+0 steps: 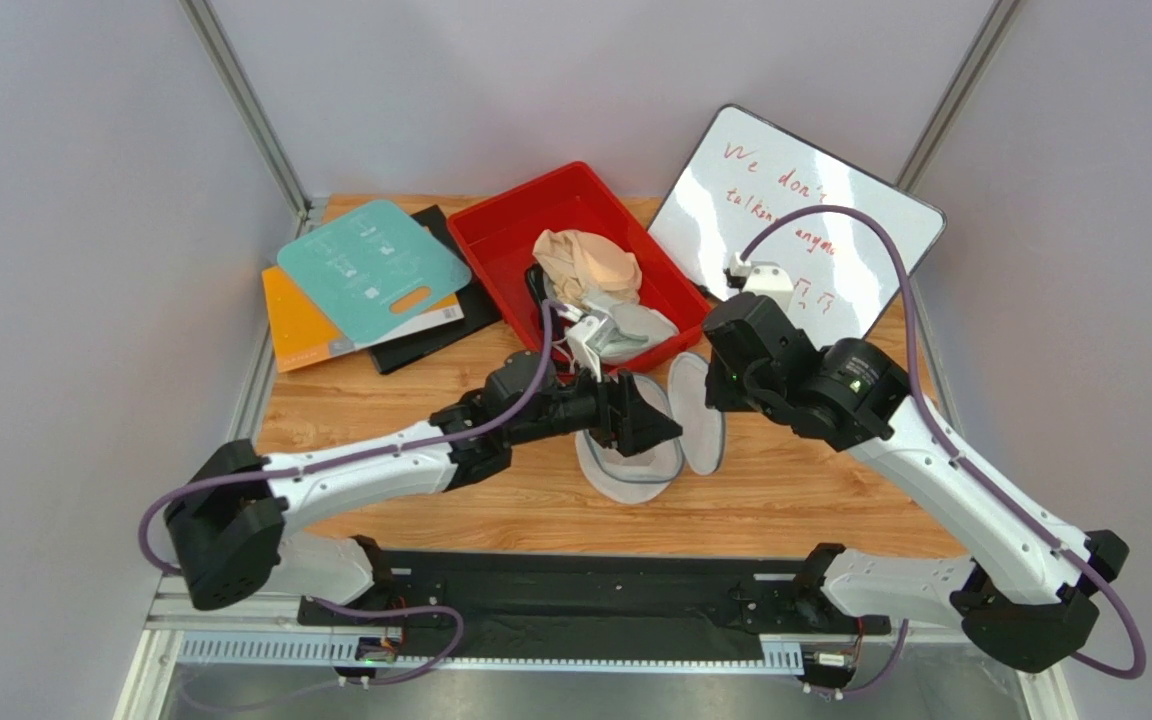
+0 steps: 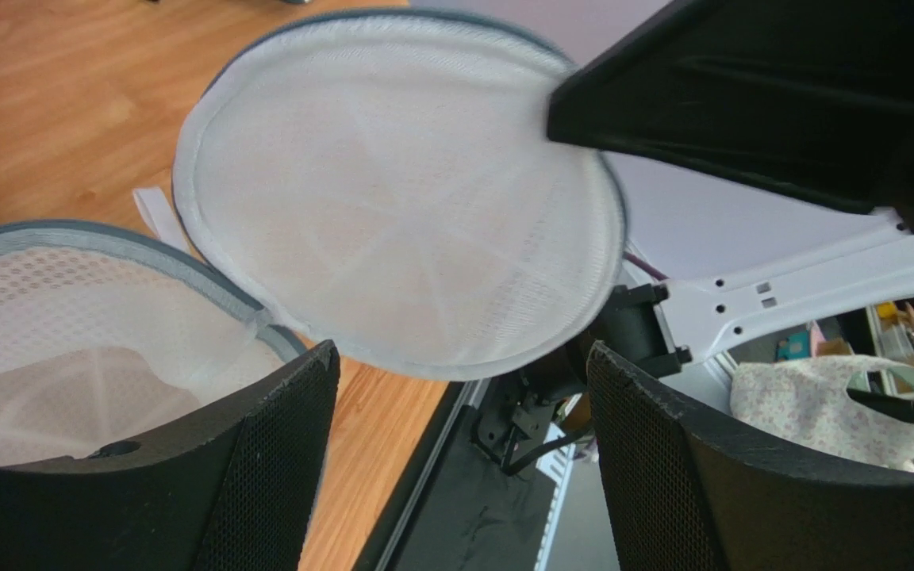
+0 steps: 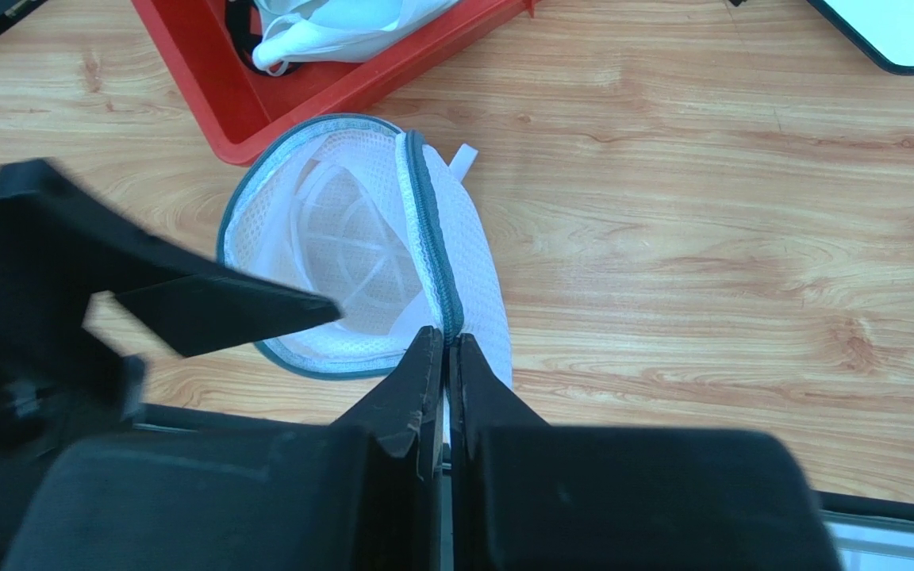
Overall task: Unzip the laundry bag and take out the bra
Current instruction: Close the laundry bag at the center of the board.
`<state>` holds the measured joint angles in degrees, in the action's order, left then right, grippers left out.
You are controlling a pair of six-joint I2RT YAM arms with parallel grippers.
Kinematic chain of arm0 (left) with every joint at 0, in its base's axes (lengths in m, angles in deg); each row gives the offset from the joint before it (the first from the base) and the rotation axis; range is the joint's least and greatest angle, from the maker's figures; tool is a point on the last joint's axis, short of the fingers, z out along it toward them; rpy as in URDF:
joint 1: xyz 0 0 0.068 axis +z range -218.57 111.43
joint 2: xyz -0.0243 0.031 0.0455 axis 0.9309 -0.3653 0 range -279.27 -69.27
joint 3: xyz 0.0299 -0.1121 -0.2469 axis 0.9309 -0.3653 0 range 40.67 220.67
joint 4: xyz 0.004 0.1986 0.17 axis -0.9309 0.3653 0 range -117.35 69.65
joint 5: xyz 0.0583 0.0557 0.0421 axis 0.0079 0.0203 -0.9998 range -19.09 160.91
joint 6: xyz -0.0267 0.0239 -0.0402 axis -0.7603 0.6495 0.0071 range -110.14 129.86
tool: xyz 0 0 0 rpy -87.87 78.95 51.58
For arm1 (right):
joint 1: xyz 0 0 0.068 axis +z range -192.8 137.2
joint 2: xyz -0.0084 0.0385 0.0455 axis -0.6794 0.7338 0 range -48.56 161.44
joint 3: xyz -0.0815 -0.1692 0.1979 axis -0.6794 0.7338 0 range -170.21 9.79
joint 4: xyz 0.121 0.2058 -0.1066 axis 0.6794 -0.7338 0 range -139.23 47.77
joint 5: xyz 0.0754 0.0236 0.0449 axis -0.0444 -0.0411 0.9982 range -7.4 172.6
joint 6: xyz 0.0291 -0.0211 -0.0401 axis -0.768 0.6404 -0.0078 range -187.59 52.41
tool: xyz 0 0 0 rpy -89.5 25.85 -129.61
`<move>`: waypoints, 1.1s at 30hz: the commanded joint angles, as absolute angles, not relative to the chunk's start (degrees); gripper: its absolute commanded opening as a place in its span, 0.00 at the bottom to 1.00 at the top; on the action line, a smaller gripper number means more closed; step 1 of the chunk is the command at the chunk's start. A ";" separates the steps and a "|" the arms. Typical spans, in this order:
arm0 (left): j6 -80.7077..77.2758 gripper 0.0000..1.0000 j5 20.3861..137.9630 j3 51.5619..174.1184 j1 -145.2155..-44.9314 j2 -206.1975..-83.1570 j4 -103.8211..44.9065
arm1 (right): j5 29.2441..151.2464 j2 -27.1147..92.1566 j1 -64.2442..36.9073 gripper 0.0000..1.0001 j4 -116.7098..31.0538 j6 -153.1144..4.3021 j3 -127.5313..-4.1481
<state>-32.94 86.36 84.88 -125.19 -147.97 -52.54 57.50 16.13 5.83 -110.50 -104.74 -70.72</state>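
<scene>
The laundry bag (image 1: 630, 458) lies unzipped on the wooden table, its white mesh lid (image 2: 402, 202) swung up on edge beside the lower half (image 3: 319, 256). No garment shows inside the lower half, only white ribs. My right gripper (image 3: 444, 339) is shut on the lid's grey zipper rim and holds it upright. My left gripper (image 2: 462, 452) hovers open over the bag's mouth, with nothing between its fingers (image 2: 271, 476). The beige bra (image 1: 585, 263) lies crumpled in the red bin (image 1: 500, 240), behind the bag.
A grey garment with black straps (image 1: 624, 330) lies in the bin's near end. A whiteboard (image 1: 800, 225) leans at the back right. A teal board (image 1: 372, 270) lies on orange (image 1: 297, 323) and black folders at the back left.
</scene>
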 commanded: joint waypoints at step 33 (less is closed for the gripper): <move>-25.65 0.76 78.03 69.41 -122.01 -146.79 -47.12 | 48.41 43.98 16.44 0.00 -105.34 -105.12 -80.28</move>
